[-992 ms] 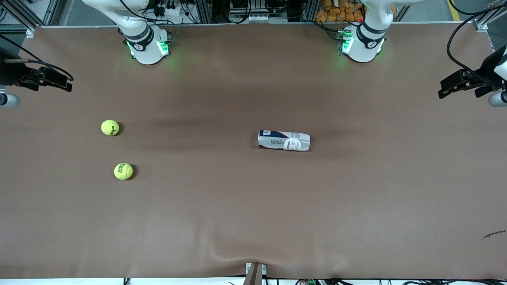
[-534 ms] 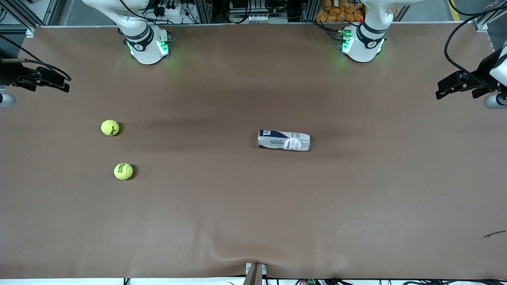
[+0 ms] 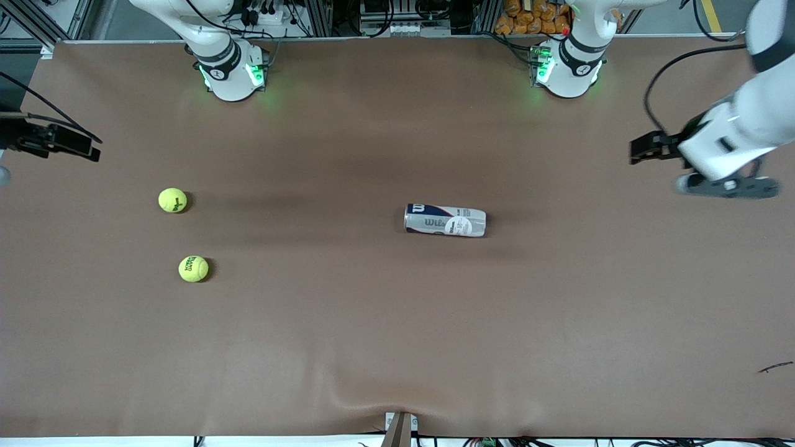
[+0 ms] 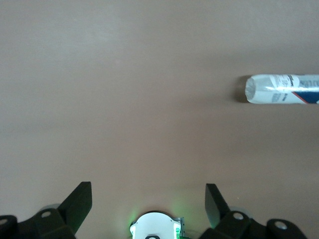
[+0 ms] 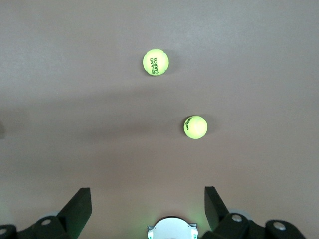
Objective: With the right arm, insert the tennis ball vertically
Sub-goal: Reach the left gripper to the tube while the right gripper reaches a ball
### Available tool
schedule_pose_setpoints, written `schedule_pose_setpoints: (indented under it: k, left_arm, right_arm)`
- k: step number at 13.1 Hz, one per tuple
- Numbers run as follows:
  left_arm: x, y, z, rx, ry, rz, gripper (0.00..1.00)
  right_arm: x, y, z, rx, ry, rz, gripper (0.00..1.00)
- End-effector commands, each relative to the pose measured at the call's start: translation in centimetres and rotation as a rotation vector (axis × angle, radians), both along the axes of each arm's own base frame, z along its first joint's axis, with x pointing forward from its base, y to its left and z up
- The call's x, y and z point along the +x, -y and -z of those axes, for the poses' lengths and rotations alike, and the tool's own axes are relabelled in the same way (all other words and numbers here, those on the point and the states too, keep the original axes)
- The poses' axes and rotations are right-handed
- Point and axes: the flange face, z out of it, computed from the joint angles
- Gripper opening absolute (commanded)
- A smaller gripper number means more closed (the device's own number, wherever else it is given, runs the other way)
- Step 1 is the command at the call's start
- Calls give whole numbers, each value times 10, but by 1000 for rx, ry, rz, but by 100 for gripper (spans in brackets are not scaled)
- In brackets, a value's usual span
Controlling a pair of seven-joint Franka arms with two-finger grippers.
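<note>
Two tennis balls: one ball point(image 3: 172, 200) at mid-left of the front frame, second ball point(image 3: 193, 269) just below it, both on the table point(image 3: 397, 323). Can point(image 3: 445, 220) lies on its side near centre. Right gripper point(image 5: 148, 199) fingers apart, empty, up at the frame's left edge, balls well clear. Left gripper point(image 4: 148, 198) fingers apart, empty, upper right.

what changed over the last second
The left arm swung in over its end of the table, its open claw now high above bare table, holding nothing. The right claw, also open and empty, drew slightly back toward the table's edge at its end. Both balls and the can, lying on its side, stayed put.
</note>
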Motion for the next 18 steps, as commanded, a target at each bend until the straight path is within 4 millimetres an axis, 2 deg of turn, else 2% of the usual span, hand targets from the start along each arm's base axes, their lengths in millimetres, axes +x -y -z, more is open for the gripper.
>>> schedule_pose_setpoints:
  k: [1,2,6,10,12,13,15,18]
  left_arm:
    - [6,26,15,-15,-37,46,100]
    - [10,30,16,-22,-38,52,100]
    - [9,80,56,-42,-120,93,100]
    - [13,103,83,-28,-166,64,100]
    - [8,128,90,-41,-171,234,100]
    - [8,134,95,-44,-177,298,100]
    - [7,157,98,-54,-174,368,100]
    - [16,173,113,-129,-181,635,100]
  right_arm:
    - [4,0,16,3,-31,-4,100]
    - [5,1,23,4,-43,-2,100]
    - [8,-3,61,-1,-39,5,100]
    - [6,6,103,-64,-49,-2,100]
    - [0,16,123,-75,-80,10,100]
    - [-4,19,136,-79,-103,13,100]
    - [-13,29,163,-75,-133,30,100]
    - [-28,43,202,-70,-186,45,100]
